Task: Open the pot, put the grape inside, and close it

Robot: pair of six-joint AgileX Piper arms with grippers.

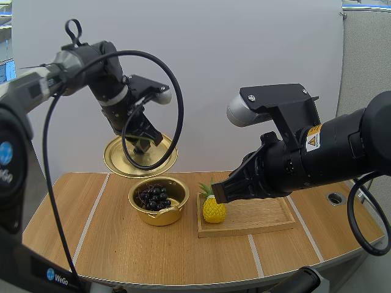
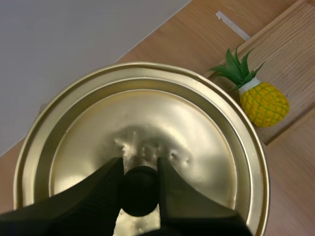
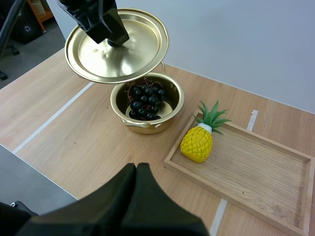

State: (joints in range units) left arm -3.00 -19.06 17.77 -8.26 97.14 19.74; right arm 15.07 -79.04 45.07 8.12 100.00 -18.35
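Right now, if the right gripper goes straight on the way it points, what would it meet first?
Probably the near wall of the gold pot, or the table just before it; depth is unclear.

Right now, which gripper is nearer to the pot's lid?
Left. The left gripper pinches the lid by its knob, above the pot; the right gripper, shut, is apart from it, by the wooden tray.

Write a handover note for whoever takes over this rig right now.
Left gripper: jaws shut on the knob of the lid, which hangs in the air above and behind the pot.
Right gripper: jaws shut, empty, above the pineapple on the wooden tray.
Done: pot open, grapes inside.
Left: lower the lid onto the pot, release.
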